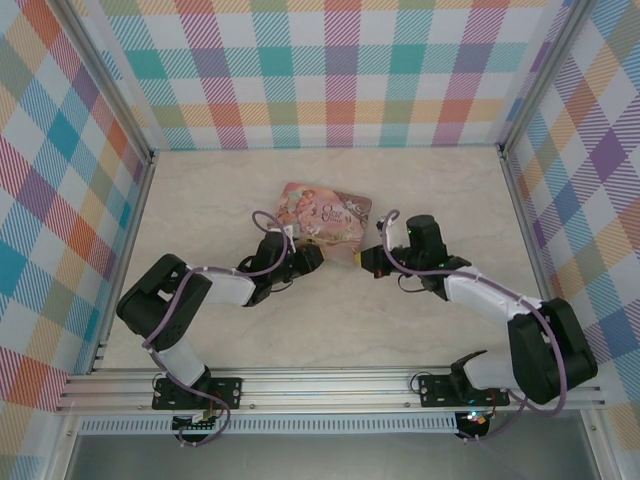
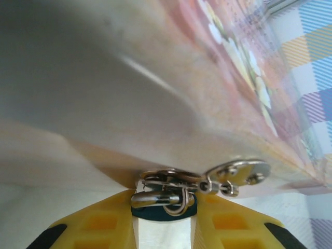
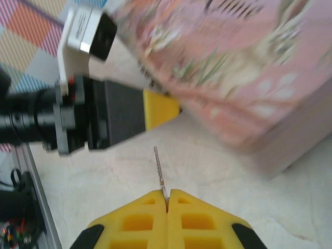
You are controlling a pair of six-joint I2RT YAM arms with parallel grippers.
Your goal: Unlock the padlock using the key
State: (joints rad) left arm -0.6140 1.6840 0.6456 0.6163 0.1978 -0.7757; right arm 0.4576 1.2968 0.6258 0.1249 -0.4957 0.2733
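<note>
Right fingers (image 3: 140,220) on key (image 3: 160,171); lettering (image 3: 233,15) blurred

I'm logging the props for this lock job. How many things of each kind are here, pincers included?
pink tin: 1
padlock: 1
key: 1
pincers: 2, the left pincer and the right pincer
Total: 5

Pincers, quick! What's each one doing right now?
Left pincer: closed on the padlock.
Right pincer: closed on the key.
</note>
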